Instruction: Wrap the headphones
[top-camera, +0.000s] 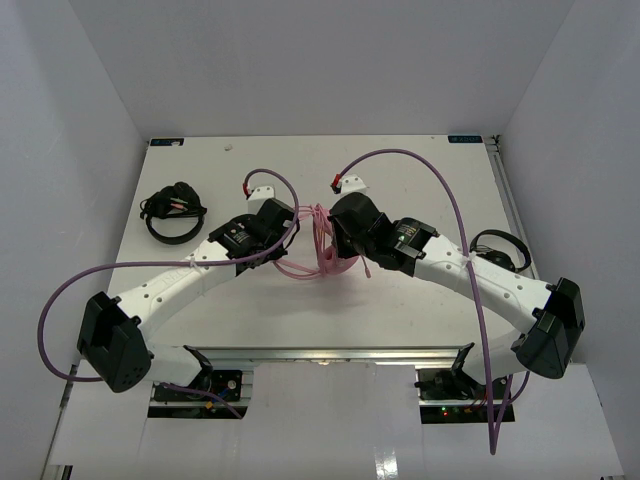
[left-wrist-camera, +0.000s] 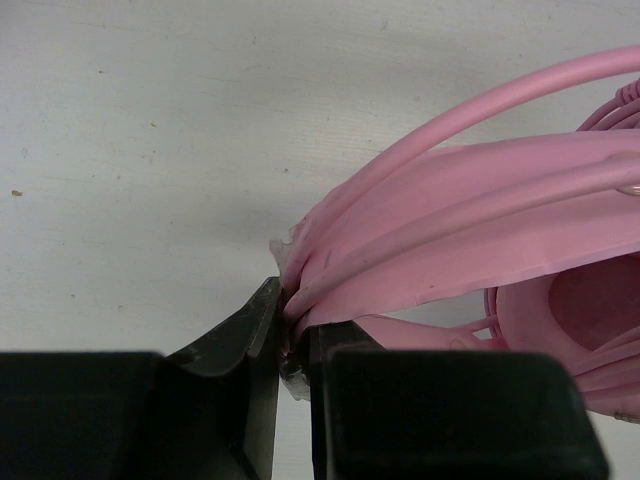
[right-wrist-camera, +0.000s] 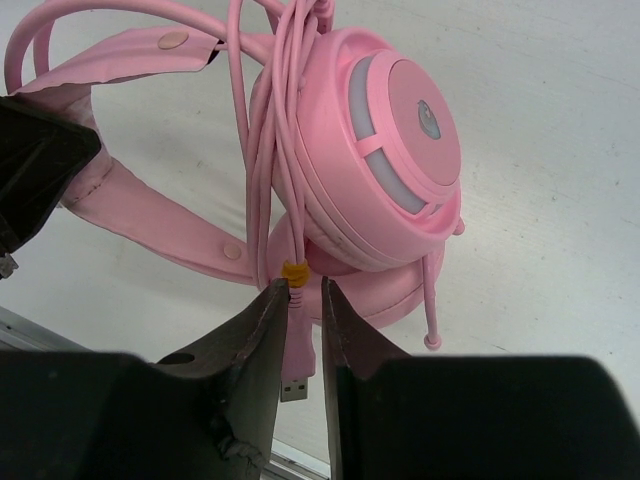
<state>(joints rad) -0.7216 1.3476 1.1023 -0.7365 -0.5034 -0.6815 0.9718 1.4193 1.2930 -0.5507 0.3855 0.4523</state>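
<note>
Headphones: the pink headphones (top-camera: 322, 250) are held up over mid-desk, between my two claws and well apart from every edge.
Left claw: my left claw (left-wrist-camera: 290, 330) is clamped on the end of the pink headband (left-wrist-camera: 470, 250), with the jaws almost together on the folded padding.
Right claw: my right claw (right-wrist-camera: 300, 300) is narrow. The thin pink cable (right-wrist-camera: 265, 150) runs down into the gap just under a yellow band (right-wrist-camera: 293, 270), and the USB plug (right-wrist-camera: 295, 387) hangs between the jaws. I cannot tell whether the cable is pinched or only lies against one finger.
Cable: several strands lie bunched over the headband, just beside the round ear cup (right-wrist-camera: 400, 140).
Edges: one black headset (top-camera: 172, 212) lies near the left edge. Another black headset (top-camera: 500, 248) lies near the right edge, partly behind my right arm. Both are well apart from the pink set.
Open room: bare desk (top-camera: 400, 310) lies on the near side of the headphones, and more lies on the far side up to the back edge.
Surface: white, matte, faintly speckled.
Room: plain white walls (top-camera: 300, 60) close in at the left, the right and the back.
</note>
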